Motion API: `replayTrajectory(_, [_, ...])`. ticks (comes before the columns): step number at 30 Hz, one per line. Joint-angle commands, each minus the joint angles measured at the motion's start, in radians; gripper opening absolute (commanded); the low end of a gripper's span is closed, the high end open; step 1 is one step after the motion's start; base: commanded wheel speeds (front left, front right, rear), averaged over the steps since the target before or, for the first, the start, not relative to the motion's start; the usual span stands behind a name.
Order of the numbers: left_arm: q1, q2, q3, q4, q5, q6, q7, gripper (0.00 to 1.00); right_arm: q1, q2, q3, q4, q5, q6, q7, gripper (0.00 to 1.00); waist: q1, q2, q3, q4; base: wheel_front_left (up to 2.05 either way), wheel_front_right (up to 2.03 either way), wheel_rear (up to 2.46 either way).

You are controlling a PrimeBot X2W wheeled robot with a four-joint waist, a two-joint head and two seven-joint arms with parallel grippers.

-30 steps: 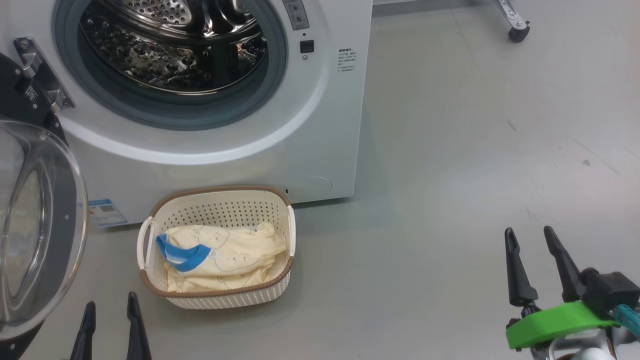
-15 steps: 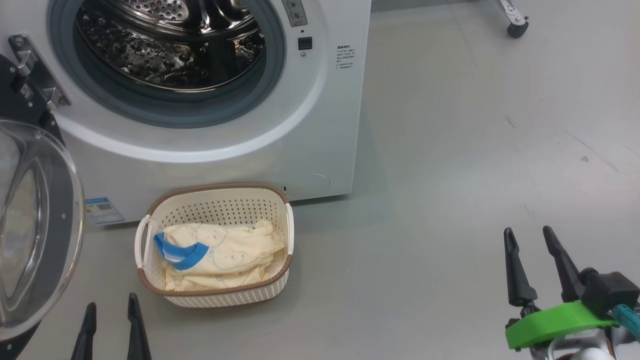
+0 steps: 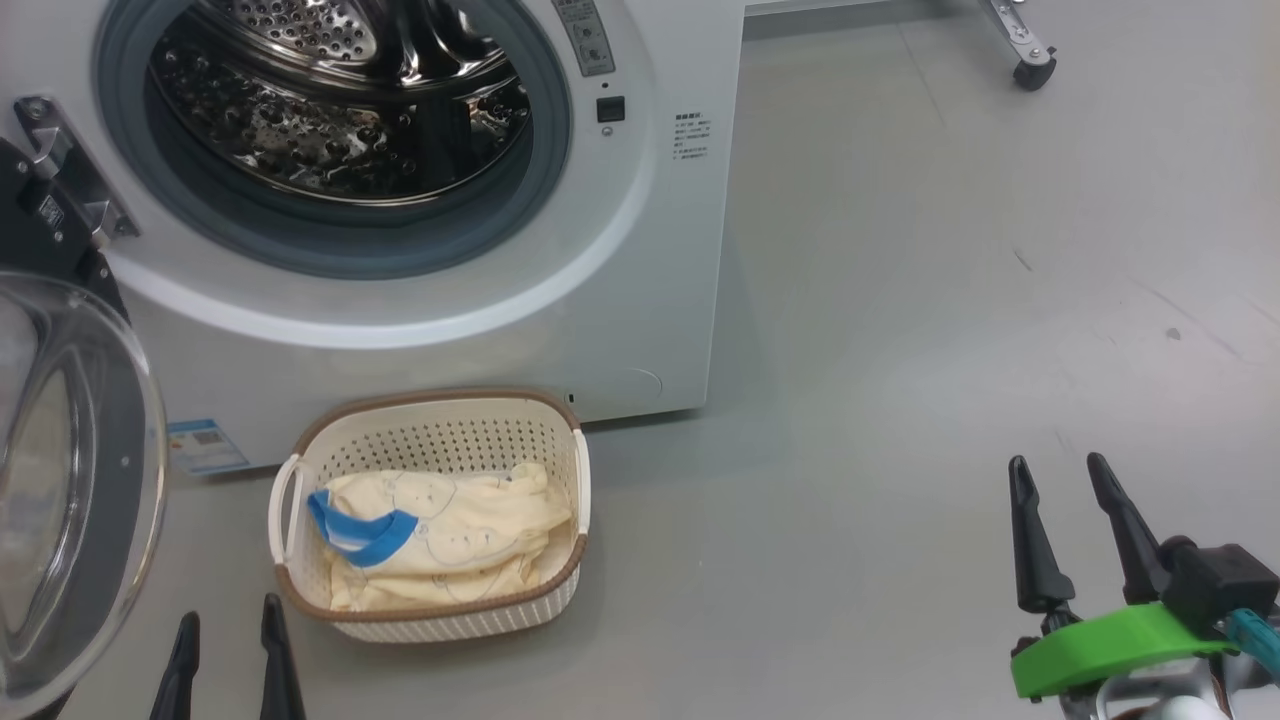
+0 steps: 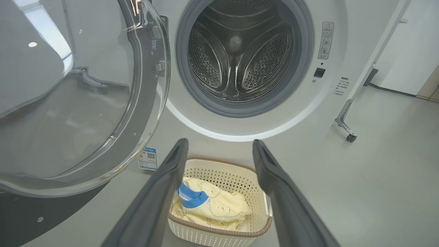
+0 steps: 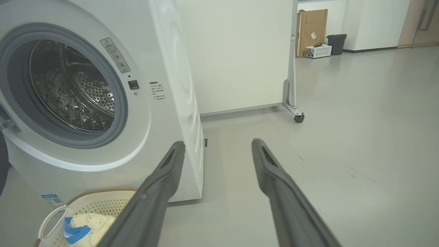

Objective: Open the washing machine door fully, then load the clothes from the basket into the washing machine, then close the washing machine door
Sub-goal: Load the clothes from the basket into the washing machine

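Pale grey floor (image 3: 900, 400) stretches bare to the right of the washing machine (image 3: 640, 280), whose steel drum (image 3: 330, 110) gapes with nothing in it. Over the last second the whole head view has slid slightly. Machine, basket and the little blue label (image 3: 205, 445) all shift together, so it is the camera that has moved, not the things.

The door (image 3: 80, 480) hangs swung out on the left, well clear of the opening, so the opening step looks done.

The basket (image 3: 430, 440) stands on the floor just in front of the machine's lower front, below the opening. The clothes (image 3: 450, 530) lie heaped inside it, with the blue trim towards the left end, and they are folded just as they were a second ago. Loading has therefore not begun.

The left gripper (image 3: 230, 610) waits near the basket's left corner with its fingers spread and nothing between them. The left wrist view looks forward at the open drum, with the clothes low between the fingers. The right gripper (image 3: 1057, 462) sits well apart at the lower right, also spread and empty, in the same spot as before. The left arm seems best placed to reach in first.
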Motion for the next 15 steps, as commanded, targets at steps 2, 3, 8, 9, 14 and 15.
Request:
replayTrajectory(2, [-0.036,0.001,0.037,-0.029,0.0,-0.004,-0.011,1.0,-0.034,-0.01,0.023,-0.033,0.006,0.004,-0.01,1.0,0.0,-0.0001,0.002,0.001,1.84,-1.84,0.0])
replayTrajectory(3, [-0.037,0.001,0.038,-0.029,0.001,-0.005,-0.011,1.0,-0.035,-0.01,0.022,-0.033,0.007,0.004,-0.01,1.0,0.0,-0.0001,0.002,0.001,1.85,-1.85,0.0])
replayTrajectory(8, [-0.042,0.001,0.043,-0.034,0.001,-0.005,-0.011,1.0,-0.037,-0.01,0.022,-0.034,0.009,0.004,-0.01,1.0,0.0,-0.0001,0.006,0.002,1.57,-1.54,-0.03])
replayTrajectory(9, [-0.042,0.001,0.047,-0.036,0.003,0.002,-0.011,1.0,-0.037,-0.01,0.022,-0.034,0.009,0.004,-0.01,1.0,0.0,-0.0001,0.007,0.003,1.37,-1.3,-0.07])
replayTrajectory(14, [-0.041,0.001,0.048,-0.032,0.002,0.011,-0.011,1.0,-0.038,-0.01,0.021,-0.035,0.01,0.004,-0.01,1.0,0.0,-0.0001,0.009,0.004,0.93,-0.93,0.0])
replayTrajectory(15, [-0.041,0.001,0.047,-0.03,0.001,0.01,-0.011,1.0,-0.038,-0.01,0.021,-0.036,0.01,0.004,-0.01,1.0,0.0,-0.0001,0.009,0.004,0.52,-0.52,0.0])
